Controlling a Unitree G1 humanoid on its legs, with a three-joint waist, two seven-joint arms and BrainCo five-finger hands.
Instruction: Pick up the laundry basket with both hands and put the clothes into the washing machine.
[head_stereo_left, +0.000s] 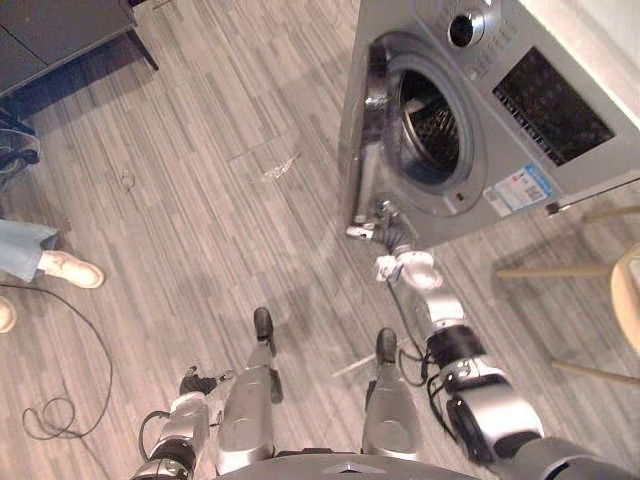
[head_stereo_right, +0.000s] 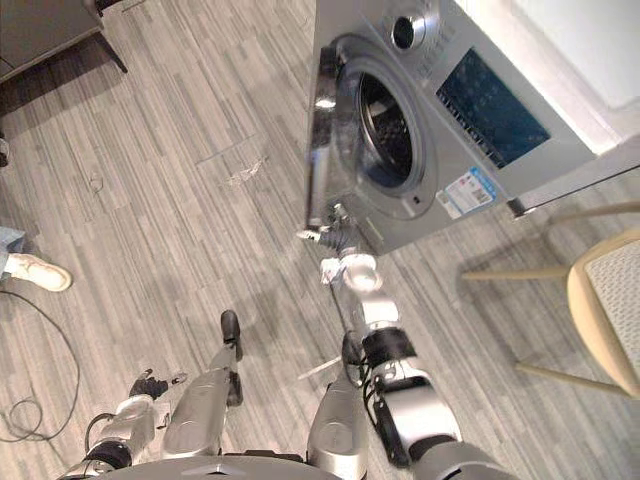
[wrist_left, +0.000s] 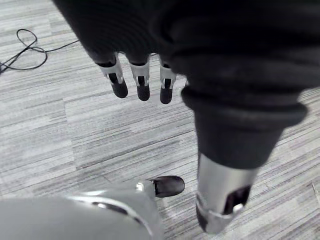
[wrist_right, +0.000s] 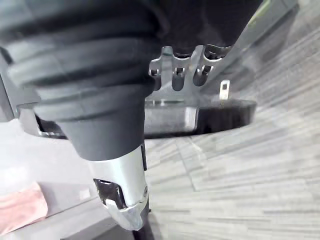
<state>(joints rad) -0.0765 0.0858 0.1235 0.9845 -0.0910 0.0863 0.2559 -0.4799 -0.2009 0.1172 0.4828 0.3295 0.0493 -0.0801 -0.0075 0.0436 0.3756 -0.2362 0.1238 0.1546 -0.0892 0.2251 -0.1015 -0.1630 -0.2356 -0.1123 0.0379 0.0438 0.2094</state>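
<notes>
The silver washing machine (head_stereo_left: 520, 110) stands at the upper right with its round door (head_stereo_left: 365, 130) swung wide open and the dark drum (head_stereo_left: 432, 125) showing. My right hand (head_stereo_left: 388, 228) reaches forward to the door's lower edge. In the right wrist view its fingers (wrist_right: 181, 70) lie against the door's rim (wrist_right: 220, 112) and hold nothing. My left hand (head_stereo_left: 198, 382) hangs low at the lower left. Its fingers (wrist_left: 142, 82) are straight and empty above the grey plank floor. A pink patch (wrist_right: 20, 205) shows beside the machine in the right wrist view.
A person's light shoe (head_stereo_left: 70, 268) and jeans leg stand at the left edge. A wooden chair (head_stereo_right: 600, 310) is to the right of the machine. A dark cabinet (head_stereo_left: 60, 30) fills the upper left corner. A pale scrap (head_stereo_left: 278, 168) lies on the floor.
</notes>
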